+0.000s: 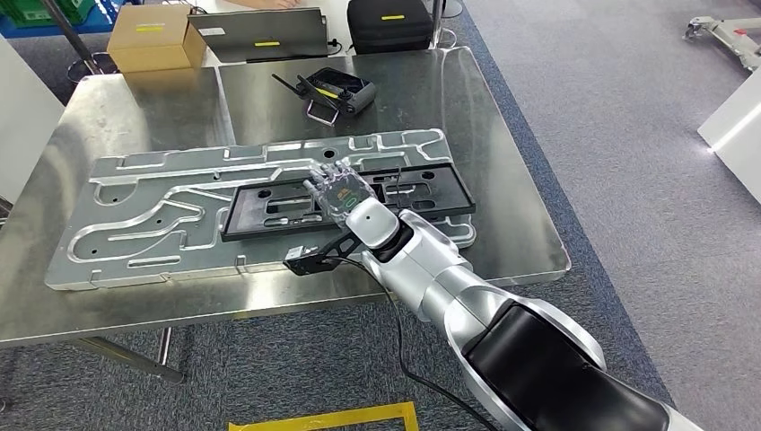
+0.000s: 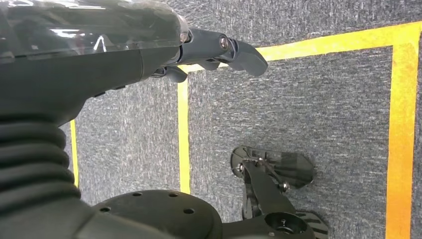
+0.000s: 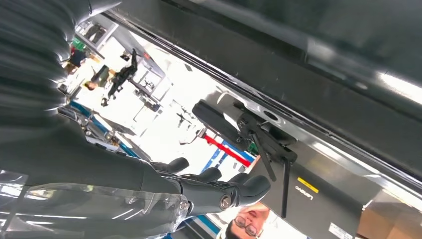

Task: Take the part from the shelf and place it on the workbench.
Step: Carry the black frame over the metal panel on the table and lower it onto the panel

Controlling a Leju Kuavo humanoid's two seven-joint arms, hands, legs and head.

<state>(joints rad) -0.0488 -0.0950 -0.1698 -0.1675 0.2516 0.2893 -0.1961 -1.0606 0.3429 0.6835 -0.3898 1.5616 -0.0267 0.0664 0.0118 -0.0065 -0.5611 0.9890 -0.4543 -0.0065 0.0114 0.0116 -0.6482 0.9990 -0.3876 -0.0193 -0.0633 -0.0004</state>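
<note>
The part, a flat black rectangular frame (image 1: 269,211), lies on a large machined aluminium plate (image 1: 144,224) on the steel workbench (image 1: 511,180). My right hand (image 1: 341,189) hovers over the frame's middle, just above its far edge, with fingers stretched out and nothing in them. In the right wrist view that right hand (image 3: 149,189) reaches forward with its dark fingers (image 3: 244,186) apart and empty. My left hand (image 2: 149,45) hangs by my side over the grey carpet, its fingers (image 2: 239,50) extended and holding nothing.
A black remote controller (image 1: 336,90) sits on the bench beyond the plate. A cardboard box (image 1: 153,40), a grey laptop (image 1: 260,34) and a black bag (image 1: 388,22) stand at the far edge. A person (image 3: 249,219) is beyond the bench. Yellow tape (image 2: 183,134) marks the floor.
</note>
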